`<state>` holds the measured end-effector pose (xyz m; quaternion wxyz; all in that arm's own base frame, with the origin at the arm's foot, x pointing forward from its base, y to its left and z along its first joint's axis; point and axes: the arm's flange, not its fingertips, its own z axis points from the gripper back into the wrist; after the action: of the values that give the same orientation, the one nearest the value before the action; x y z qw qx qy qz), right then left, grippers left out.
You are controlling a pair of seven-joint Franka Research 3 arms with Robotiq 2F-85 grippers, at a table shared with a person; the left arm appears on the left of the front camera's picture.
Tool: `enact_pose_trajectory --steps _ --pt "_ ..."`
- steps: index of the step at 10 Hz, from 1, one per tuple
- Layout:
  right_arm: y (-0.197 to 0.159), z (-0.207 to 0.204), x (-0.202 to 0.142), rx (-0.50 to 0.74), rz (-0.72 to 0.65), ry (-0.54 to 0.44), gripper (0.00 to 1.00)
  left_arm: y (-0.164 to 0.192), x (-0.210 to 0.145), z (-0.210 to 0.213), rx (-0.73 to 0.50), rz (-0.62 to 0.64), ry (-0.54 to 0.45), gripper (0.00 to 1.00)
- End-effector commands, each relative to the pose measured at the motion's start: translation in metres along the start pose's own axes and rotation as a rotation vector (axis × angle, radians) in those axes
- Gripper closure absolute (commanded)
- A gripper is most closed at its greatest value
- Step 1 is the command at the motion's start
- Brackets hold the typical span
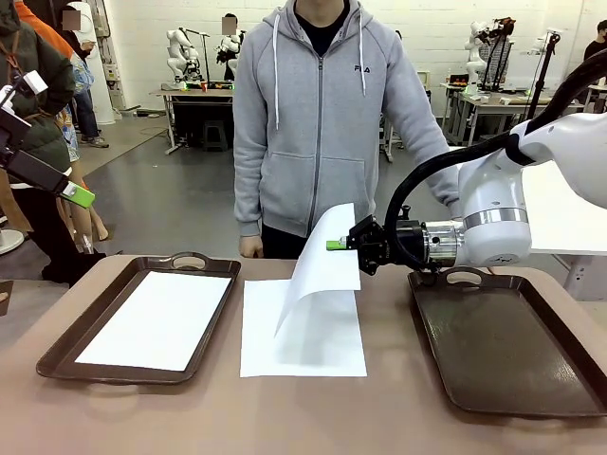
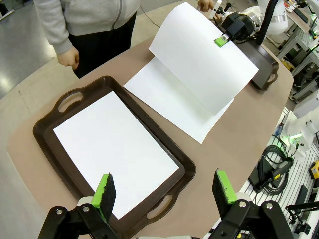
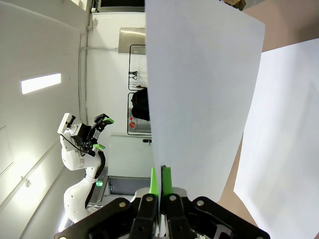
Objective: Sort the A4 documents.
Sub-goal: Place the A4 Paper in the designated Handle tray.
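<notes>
Pinching thin, curling white sheet [image 1: 327, 261]: right end effector [image 1: 334, 245]; left end effector [image 2: 164, 191] wide over glossy brown tray [image 2: 44, 133]

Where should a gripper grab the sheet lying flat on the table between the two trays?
Probably its right edge, coming low from the side of the empty tray. The sheet lies flat on the table, so only an edge offers a pinch; the right gripper holds the lifted sheet that way.

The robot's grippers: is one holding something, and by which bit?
The right gripper pinches a white A4 sheet by one edge. The left gripper is open and empty.
</notes>
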<state>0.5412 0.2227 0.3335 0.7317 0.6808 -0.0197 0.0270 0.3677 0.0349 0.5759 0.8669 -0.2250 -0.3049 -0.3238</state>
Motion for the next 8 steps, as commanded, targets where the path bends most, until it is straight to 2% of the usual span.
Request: enact_pose_trajectory --steps 1,8 --pt "0.0018 0.0006 0.0026 0.003 -0.018 -0.006 1.0 -0.0006 0.0001 -0.0001 0.003 0.001 0.001 0.0" --pt "0.0018 0.0006 0.0026 0.003 -0.018 -0.006 1.0 -0.0006 0.0001 -0.0001 0.003 0.001 0.001 0.0"
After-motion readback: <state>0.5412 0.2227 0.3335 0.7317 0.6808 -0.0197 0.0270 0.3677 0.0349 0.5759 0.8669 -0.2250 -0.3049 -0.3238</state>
